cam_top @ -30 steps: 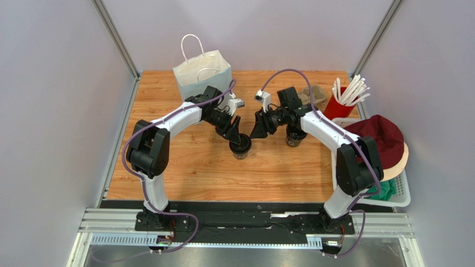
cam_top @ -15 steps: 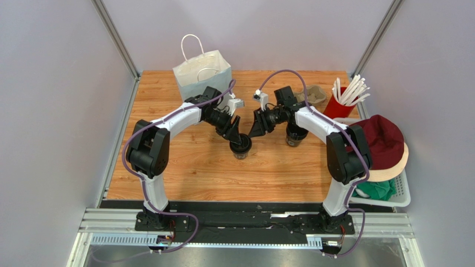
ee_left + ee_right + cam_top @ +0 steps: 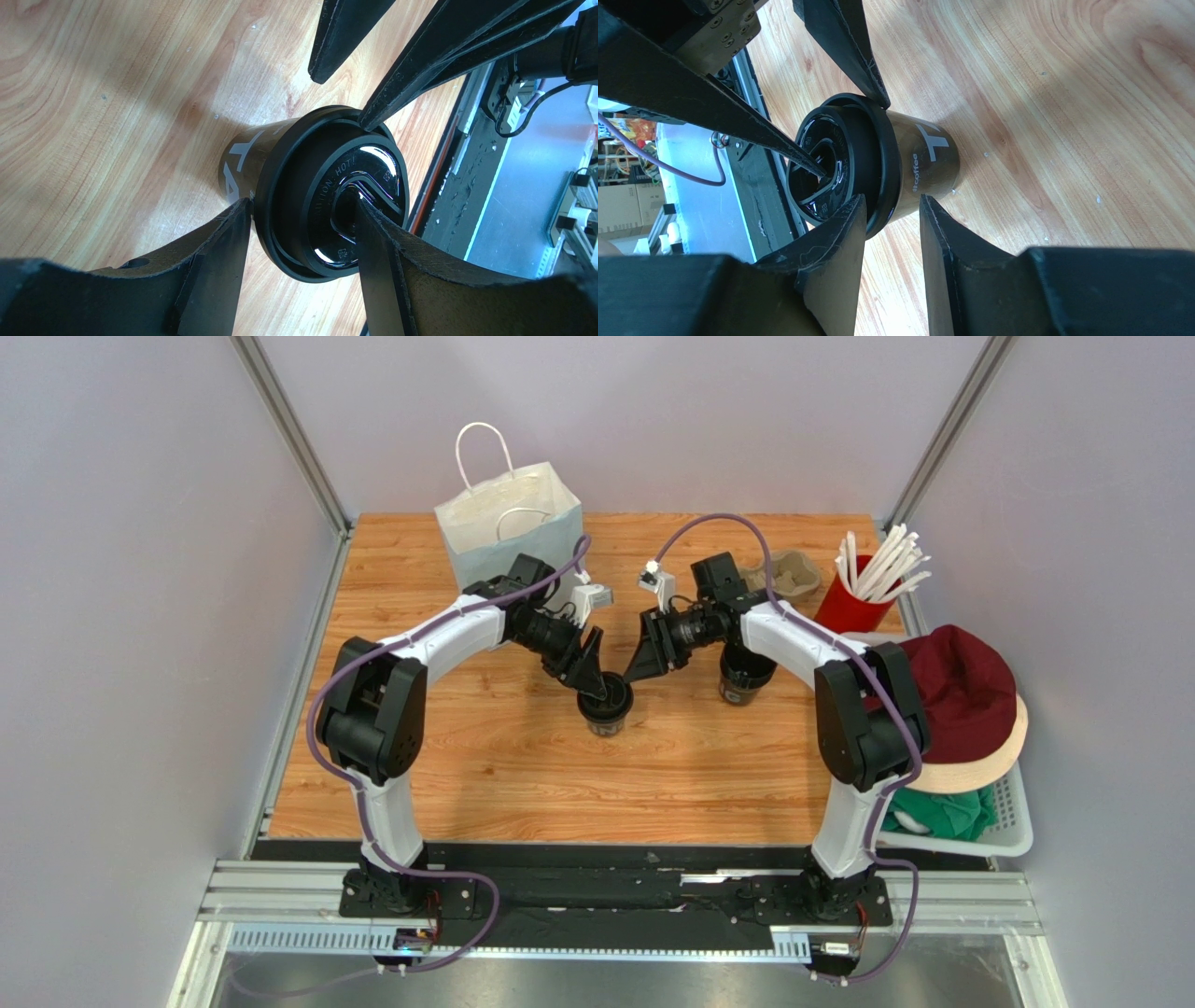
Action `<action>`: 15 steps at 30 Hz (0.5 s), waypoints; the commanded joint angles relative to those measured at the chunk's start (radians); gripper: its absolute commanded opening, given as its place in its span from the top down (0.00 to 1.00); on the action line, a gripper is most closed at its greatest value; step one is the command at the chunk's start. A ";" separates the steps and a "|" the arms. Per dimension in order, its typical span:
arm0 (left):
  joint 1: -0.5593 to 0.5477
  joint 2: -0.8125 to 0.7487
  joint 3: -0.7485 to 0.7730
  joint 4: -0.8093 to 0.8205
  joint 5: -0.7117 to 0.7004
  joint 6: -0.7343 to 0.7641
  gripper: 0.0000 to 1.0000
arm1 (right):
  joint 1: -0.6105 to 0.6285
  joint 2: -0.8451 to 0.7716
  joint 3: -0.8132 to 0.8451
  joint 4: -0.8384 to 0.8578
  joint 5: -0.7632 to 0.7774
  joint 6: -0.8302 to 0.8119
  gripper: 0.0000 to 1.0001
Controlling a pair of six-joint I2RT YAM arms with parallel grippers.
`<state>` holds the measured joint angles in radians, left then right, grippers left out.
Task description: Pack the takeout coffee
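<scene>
Grip matters most now: the cup (image 3: 606, 709) stands upright mid-counter (image 3: 463, 756). The left claw (image 3: 300, 206) stands open astride its lid edge, with one finger outside the rim and the other in the lid's recess. The right claw (image 3: 892, 203) is half spread astride the opposite rim, one finger touching the lid and the other just beside the wall, not clamped. The step looks like a handover or a two-claw steadying. The right claw would do best to bite lower, on the wall under the lid, since a pull on the lid alone could pop it off. The left should draw back only once that hold is firm. The cup should travel upright to the carrier (image 3: 795, 571) or bag (image 3: 508, 518), both near the far edge. Count: two black cups, the second cup (image 3: 742, 681) under the right arm; one bag; one carrier; one red cup (image 3: 846, 606) of several white straws; one basket (image 3: 1013, 829); two claws.
</scene>
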<state>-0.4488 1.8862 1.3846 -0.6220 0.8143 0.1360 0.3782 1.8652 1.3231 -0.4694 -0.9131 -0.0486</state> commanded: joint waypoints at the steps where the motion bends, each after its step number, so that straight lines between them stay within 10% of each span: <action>1: 0.002 0.021 -0.048 -0.007 -0.147 0.068 0.37 | 0.005 0.011 0.030 0.035 -0.027 0.015 0.63; 15: 0.010 0.016 -0.075 -0.001 -0.170 0.086 0.37 | 0.050 0.025 0.022 0.025 0.086 -0.007 0.64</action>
<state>-0.4442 1.8736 1.3613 -0.6041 0.8150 0.1356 0.3908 1.8801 1.3235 -0.4557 -0.8944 -0.0414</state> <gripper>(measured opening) 0.636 0.359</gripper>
